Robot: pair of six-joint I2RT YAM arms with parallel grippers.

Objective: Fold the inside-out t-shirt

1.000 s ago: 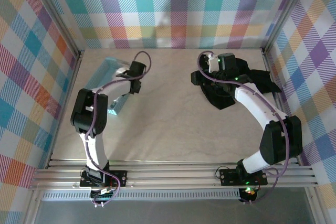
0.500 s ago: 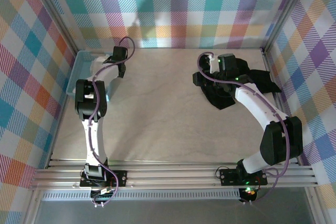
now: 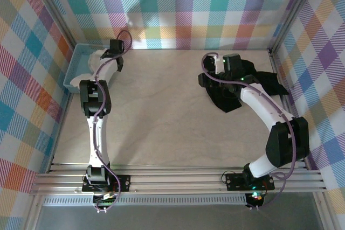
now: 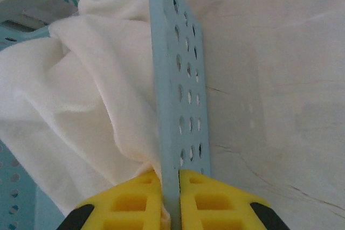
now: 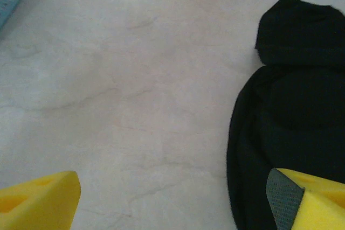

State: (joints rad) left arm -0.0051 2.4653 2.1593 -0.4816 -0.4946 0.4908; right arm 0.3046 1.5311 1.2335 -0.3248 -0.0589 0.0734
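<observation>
my left fingers point(image 4: 146, 202) are pressed in on the wall of the light-blue basket point(image 4: 180, 79), one on each side, pinching the perforated wall at its near end. the white cloth point(image 4: 75, 95) is bunched inside the basket, left of the pinched wall. a fold of it runs down to the left-hand finger, and i cannot tell whether it is caught in the pinch too. to the right of the fingers, past the wall, there is bare surface point(image 4: 269, 79).

my right fingers point(image 5: 38, 200) are spread wide, with mostly bare surface between them and the black cloth's left edge reaching in beside the right-hand finger. the t-shirt point(image 5: 291, 106) lies as a black heap ahead of the right-hand finger and off to its right. that fingertip sits over the cloth's near edge; i cannot tell whether it touches. a corner of the basket shows far ahead and to the left of the left-hand finger.

from the top camera, the t-shirt point(image 3: 229, 98) is a dark crumpled pile under and to the right of the right fingers. it is well apart from the left fingers and the basket point(image 3: 75, 71) they grip.
</observation>
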